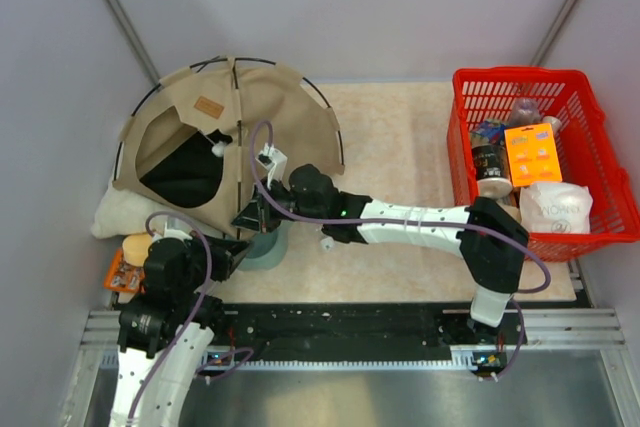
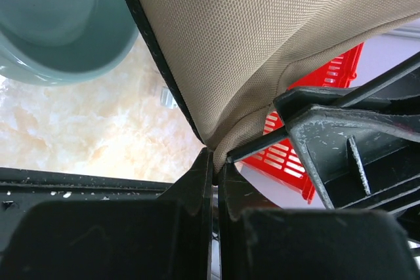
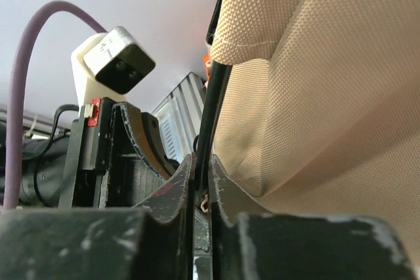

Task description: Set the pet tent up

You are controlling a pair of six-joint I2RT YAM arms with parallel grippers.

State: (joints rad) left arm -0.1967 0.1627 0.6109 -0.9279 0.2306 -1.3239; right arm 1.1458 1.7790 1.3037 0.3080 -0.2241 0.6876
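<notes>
Desk point(image 1: 400, 147) is pale and marbled. The pet tent point(image 1: 215, 132) stands at its far left corner, a tan fabric pyramid with the dark doorway facing the near left and thin black hoops arcing round its sides. It leans partly over a cream pillow point(image 1: 115, 215). Red basket point(image 1: 520, 74) of packaged items sits far right, well apart from the tent. A teal bowl point(image 1: 268, 252) sits just beside the tent's near corner.

Both arms meet at that near corner. Left end effector point(image 2: 214, 162) has its jaws pressed together on the tent's hem corner point(image 2: 223, 137), fabric pinched between them. Right end effector point(image 3: 197, 181) has its jaws nearly together on the black pole point(image 3: 209, 116), right beside the fabric edge.

Handling, judged:
- Tent looks light and will drag or tip under a small pull.
- Canvas is soft and coarse-weave, so it grips well but folds and gives no push-back.
- Poles are thin, springy and smooth. They could slip in the jaws or snap back if let go under bend.
- Best holds are the sewn hem corners and the pole ends near a sleeve, not mid-panel cloth.
- The bowl is close, so a swing of the corner could knock it.
</notes>
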